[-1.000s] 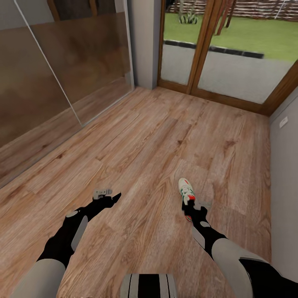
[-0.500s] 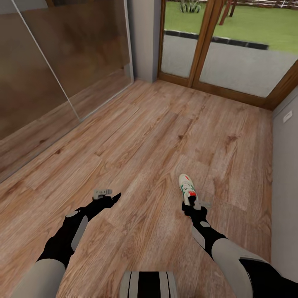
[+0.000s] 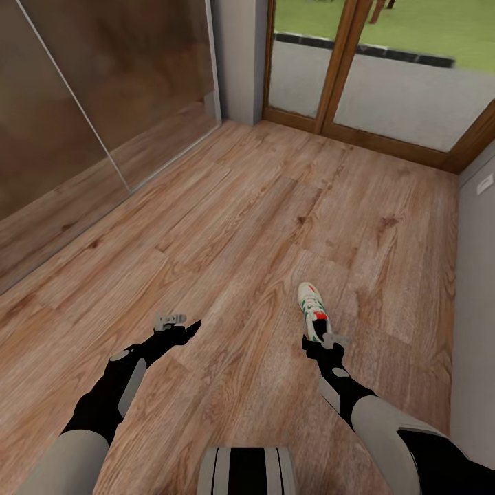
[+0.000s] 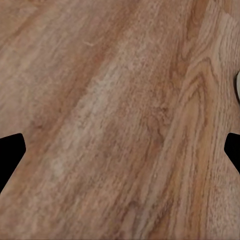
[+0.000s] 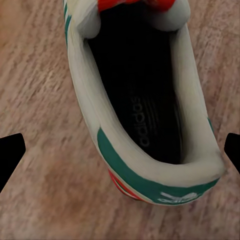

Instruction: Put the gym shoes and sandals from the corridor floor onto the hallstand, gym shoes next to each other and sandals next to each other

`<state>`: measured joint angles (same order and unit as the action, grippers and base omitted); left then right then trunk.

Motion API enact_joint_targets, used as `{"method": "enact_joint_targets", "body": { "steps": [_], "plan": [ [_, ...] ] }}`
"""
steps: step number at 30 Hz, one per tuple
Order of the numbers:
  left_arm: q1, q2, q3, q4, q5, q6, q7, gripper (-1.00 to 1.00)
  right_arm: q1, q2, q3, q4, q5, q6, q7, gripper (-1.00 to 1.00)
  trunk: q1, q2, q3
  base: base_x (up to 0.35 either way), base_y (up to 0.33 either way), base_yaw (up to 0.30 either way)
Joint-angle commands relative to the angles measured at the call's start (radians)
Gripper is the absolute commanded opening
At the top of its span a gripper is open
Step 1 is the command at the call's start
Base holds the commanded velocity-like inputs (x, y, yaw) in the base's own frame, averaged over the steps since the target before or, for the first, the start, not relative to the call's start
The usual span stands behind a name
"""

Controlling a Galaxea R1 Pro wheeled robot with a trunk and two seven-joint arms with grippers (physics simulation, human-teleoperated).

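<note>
White leather with green stripes: one gym shoe [image 3: 312,313] just under the right hand [image 3: 323,340], not yet gripped.

Lies flat on the wood-plank corridor floor [image 3: 240,227], toe pointing away from the robot toward the glass door [image 3: 385,82], heel end nearest the wrist. In the right wrist view, heel opening of the shoe [image 5: 140,125] between fingertips [image 5: 10,150] spread wide, clear of both sides. Left hand [image 3: 180,326] likewise spread apart, over bare planks well to the side.

Likely trouble: closing on the soft collar alone and crushing it, so a slip out on lifting. Closing off-centre, one finger shoving the shoe across the smooth floor. Gripped at the heel only, toe drooping and swinging in transit.
</note>
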<state>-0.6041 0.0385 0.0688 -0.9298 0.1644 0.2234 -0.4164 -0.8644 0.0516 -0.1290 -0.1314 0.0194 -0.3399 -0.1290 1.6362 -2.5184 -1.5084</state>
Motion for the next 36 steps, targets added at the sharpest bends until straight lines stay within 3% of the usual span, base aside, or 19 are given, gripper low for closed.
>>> {"method": "enact_joint_targets", "body": {
  "steps": [1, 21, 29, 36],
  "plan": [
    [0.0, 0.0, 0.002, -0.001, 0.011, 0.01, -0.004, 1.0, -0.001, 0.001, -0.006, 0.001, 0.002, -0.004, 0.0, 1.0, 0.0, 0.0, -0.001, 0.0, 0.0, 0.0],
    [0.0, 0.0, 0.002, 0.0, 0.011, 0.01, -0.004, 1.0, 0.0, 0.001, -0.006, 0.001, 0.002, -0.004, -0.001, 1.0, 0.0, 0.0, -0.003, 0.0, 0.0, -0.046],
    [0.0, 0.0, 0.002, -0.001, 0.011, 0.01, -0.004, 1.0, 0.0, 0.001, -0.006, 0.001, 0.002, -0.004, -0.001, 1.0, 0.003, -0.002, -0.045, 0.0, 0.0, 0.0],
    [0.0, 0.0, 0.002, -0.001, 0.011, 0.01, -0.004, 1.0, 0.0, 0.001, -0.006, 0.001, 0.002, -0.004, -0.001, 1.0, 0.003, -0.002, -0.051, 0.0, 0.0, 0.0]
  ]
}}
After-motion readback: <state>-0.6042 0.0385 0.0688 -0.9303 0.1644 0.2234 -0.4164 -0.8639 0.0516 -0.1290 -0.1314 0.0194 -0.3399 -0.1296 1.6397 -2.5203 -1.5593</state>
